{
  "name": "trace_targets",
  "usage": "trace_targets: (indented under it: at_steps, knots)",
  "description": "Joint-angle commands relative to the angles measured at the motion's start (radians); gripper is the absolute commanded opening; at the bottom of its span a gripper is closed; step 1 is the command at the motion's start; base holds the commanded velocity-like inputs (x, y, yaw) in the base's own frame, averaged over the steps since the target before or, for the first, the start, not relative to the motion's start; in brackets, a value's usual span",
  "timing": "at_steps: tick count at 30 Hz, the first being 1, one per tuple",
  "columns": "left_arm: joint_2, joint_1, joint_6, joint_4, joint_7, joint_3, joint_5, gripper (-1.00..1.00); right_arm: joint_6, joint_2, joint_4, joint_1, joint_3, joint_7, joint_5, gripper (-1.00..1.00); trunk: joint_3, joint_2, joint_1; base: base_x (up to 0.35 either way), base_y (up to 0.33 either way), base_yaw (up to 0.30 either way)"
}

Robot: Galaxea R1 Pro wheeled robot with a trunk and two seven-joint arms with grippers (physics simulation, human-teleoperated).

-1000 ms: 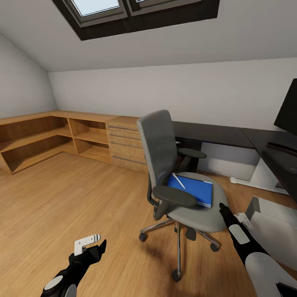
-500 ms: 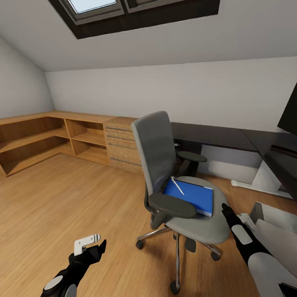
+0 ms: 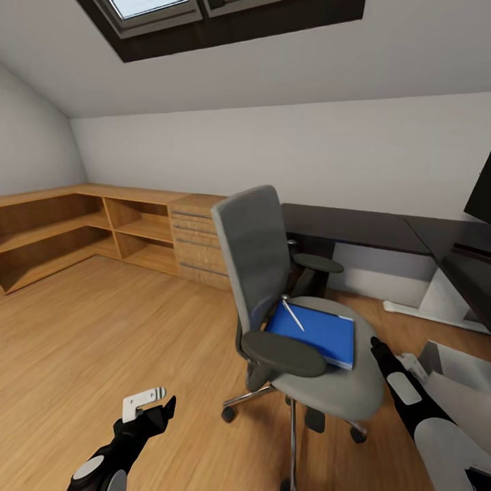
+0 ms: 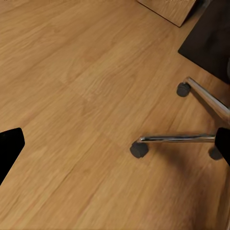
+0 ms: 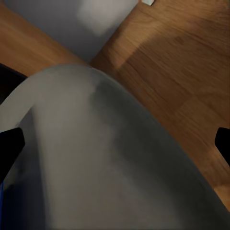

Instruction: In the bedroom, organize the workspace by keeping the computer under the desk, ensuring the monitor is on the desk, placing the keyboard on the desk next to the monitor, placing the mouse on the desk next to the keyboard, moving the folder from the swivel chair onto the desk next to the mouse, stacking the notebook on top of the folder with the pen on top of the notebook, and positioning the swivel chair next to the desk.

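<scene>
The grey swivel chair stands mid-room, its back turned to the left. On its seat lies the blue folder with the pale pen on top; the notebook is hidden. Behind the chair runs the black-topped desk, and the monitor cuts in at the right edge. The light grey computer sits on the floor by the desk. My right gripper is open beside the seat's front edge. Low over the floor, my left gripper is open too, with the chair's chrome base ahead. Keyboard and mouse are out of view.
A low light-wood cabinet with open shelves and drawers lines the left and back walls. Wood floor stretches wide to the chair's left. The chair's castors spread over the floor. A skylight sits in the sloped ceiling.
The whole view has shifted as the camera moved closer: the chair looks larger and the monitor has slid toward the right edge. Both arms keep their poses.
</scene>
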Motion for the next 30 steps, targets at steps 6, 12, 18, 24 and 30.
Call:
trace_targets:
  at_steps: [6, 12, 18, 24, 30]
  knots:
    - [0.000, 0.000, 0.004, -0.002, 0.006, 0.000, 0.011, 1.00, -0.002, -0.002, 0.001, 0.000, 0.001, -0.002, -0.011, 1.00, -0.001, 0.000, 0.000, 0.043, -0.010, 0.000]
    - [0.000, 0.000, 0.004, -0.002, 0.006, 0.000, 0.011, 1.00, 0.012, -0.001, 0.002, 0.000, 0.001, -0.003, -0.012, 1.00, -0.001, 0.000, 0.000, 0.008, -0.002, 0.000]
    - [0.000, 0.000, 0.004, -0.002, 0.006, 0.000, 0.011, 1.00, 0.019, 0.001, 0.002, 0.000, 0.001, -0.003, -0.012, 1.00, -0.001, 0.000, 0.000, 0.001, 0.000, 0.000]
    - [0.000, 0.000, 0.004, -0.002, 0.006, 0.001, 0.011, 1.00, 0.020, 0.002, 0.003, 0.000, 0.001, -0.003, -0.011, 1.00, -0.001, 0.000, 0.000, 0.000, 0.000, 0.000]
    - [0.000, 0.000, 0.004, -0.002, 0.006, 0.002, 0.011, 1.00, 0.020, 0.003, 0.003, 0.000, 0.001, -0.003, -0.012, 1.00, -0.001, 0.000, 0.000, 0.000, 0.000, 0.087]
